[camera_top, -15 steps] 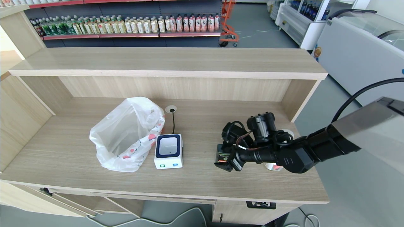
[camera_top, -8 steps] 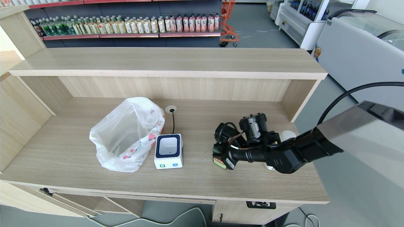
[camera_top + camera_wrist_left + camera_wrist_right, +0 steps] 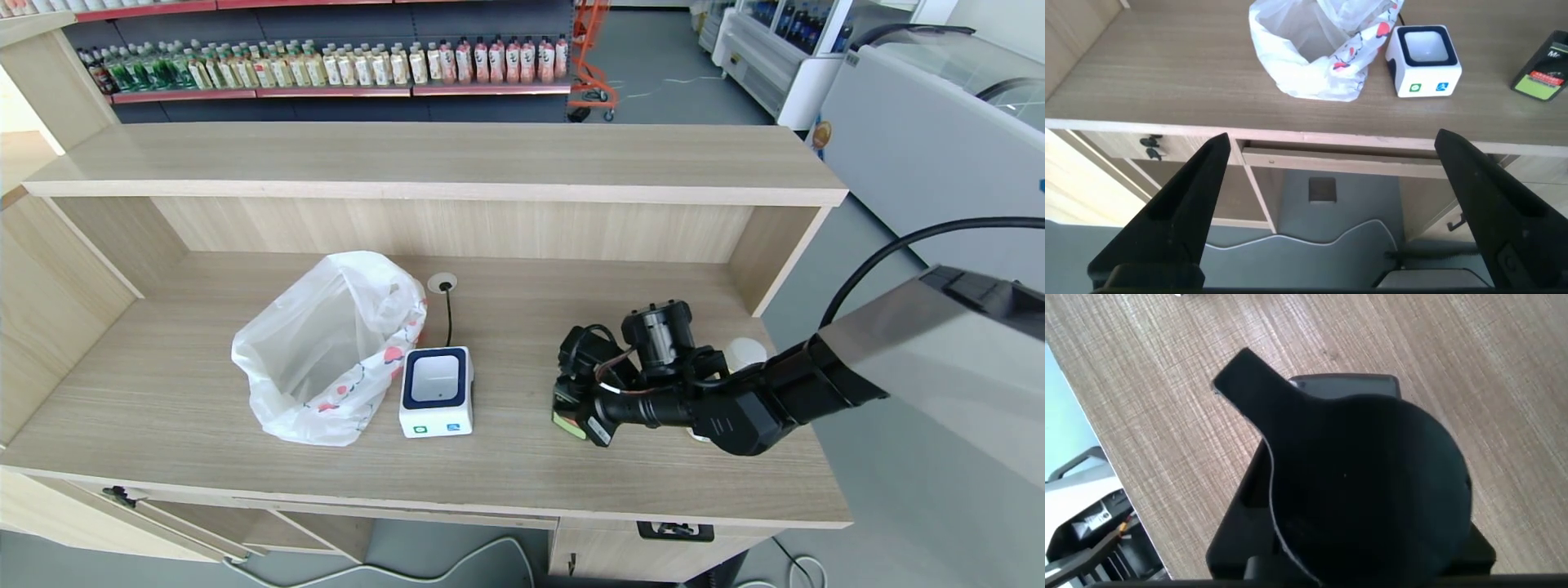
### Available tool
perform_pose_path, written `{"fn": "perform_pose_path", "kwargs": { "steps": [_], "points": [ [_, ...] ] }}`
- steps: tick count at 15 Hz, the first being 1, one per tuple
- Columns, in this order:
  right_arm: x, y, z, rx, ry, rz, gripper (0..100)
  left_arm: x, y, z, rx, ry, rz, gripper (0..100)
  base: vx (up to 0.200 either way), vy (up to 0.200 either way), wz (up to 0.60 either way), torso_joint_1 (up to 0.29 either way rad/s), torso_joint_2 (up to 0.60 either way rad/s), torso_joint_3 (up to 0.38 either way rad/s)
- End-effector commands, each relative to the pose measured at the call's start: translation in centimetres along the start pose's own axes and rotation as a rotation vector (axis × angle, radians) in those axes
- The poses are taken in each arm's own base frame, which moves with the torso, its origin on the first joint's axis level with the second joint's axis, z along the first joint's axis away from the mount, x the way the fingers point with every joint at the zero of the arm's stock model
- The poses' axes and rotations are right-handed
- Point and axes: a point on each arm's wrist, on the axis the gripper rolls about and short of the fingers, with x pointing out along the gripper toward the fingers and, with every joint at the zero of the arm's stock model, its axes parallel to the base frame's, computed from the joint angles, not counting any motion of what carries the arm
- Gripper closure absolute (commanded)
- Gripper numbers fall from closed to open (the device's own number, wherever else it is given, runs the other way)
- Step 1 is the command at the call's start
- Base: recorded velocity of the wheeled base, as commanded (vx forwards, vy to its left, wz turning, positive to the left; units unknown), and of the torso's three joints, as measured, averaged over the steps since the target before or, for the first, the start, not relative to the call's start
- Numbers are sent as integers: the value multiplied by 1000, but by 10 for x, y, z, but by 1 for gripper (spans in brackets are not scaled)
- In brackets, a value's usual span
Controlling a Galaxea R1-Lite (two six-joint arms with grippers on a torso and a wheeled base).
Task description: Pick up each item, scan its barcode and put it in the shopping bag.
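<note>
The wooden surface [image 3: 506,482] has a raised back ledge and side walls. Beyond it, at 12 o'clock, a red-edged shelf [image 3: 326,91] carries a row of bottles [image 3: 367,65], and at 2 o'clock stands a white freezer [image 3: 922,139]. The right arm [image 3: 816,384] comes in from 3 o'clock and lies low over the right half of the surface. The bag [image 3: 326,351], white plastic with red spots, stands open-mouthed left of centre, and its 3 o'clock side touches the scanner [image 3: 438,390]. The left pincer [image 3: 1331,140] hangs out from the surface's 6 o'clock edge and higher than it, spread wide and holding nothing. The right pincer [image 3: 581,412] sits down at the surface, well apart from the scanner at its 3 o'clock. It is right at the box [image 3: 1543,73], but I cannot tell whether it is closed on the box or loose around it. The scanner is a white cube with a dark blue frame round its top window, standing near the middle of the surface. The box is dark with a red and green label, and its near edge pokes out at the pincer's 9 o'clock side. A white-capped bottle [image 3: 747,353], mostly hidden by the arm, stands at the box's 3 o'clock, near the surface's right edge. A thin black cable [image 3: 448,318] runs from the scanner toward 12 o'clock into a round hole [image 3: 442,283] in the surface.
</note>
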Motion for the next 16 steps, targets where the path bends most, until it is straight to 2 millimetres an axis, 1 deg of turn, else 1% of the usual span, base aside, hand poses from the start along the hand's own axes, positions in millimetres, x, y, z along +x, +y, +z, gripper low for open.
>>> {"fn": "perform_pose_path", "kwargs": {
  "steps": [1,3,4,5,6,8,9,11,12,13,14,15,16],
  "points": [
    [-15,-9,12,3,-40,-32,100,0,0,0,0,1,-2,0,0,0,0,0,0,0],
    [-34,-18,29,72,-95,-66,100,0,0,0,0,2,0,0,0,0,0,0,0,0],
    [-48,-22,42,164,-141,-75,100,0,0,0,0,2,0,0,0,0,0,0,0,0],
    [-53,-24,48,200,-163,-79,100,0,0,0,0,2,0,0,0,0,0,0,0,0],
    [-71,-32,64,265,-229,-94,100,0,0,0,0,1,0,0,0,0,0,0,0,0],
    [-98,-49,81,298,-324,-118,100,0,0,0,0,1,0,0,0,0,0,0,0,0],
    [-118,-59,88,299,-364,-155,100,0,0,0,0,2,0,0,0,0,0,0,0,0],
    [-163,-68,99,271,-446,-213,100,0,0,0,0,1,-2,0,0,0,0,0,0,0],
    [-196,-67,106,247,-496,-253,100,0,0,0,0,2,0,0,0,0,0,0,0,0],
    [-232,-59,106,201,-526,-292,100,0,0,0,0,2,0,0,0,0,0,0,0,0],
    [-250,-49,100,148,-529,-305,100,0,0,0,0,2,0,0,0,0,0,0,0,0],
    [-276,-27,87,3,-523,-305,100,0,0,0,0,1,0,0,0,0,0,0,0,0],
    [-302,1,66,-320,-505,-321,100,0,0,0,0,2,0,0,0,0,0,0,0,0]
  ]
}}
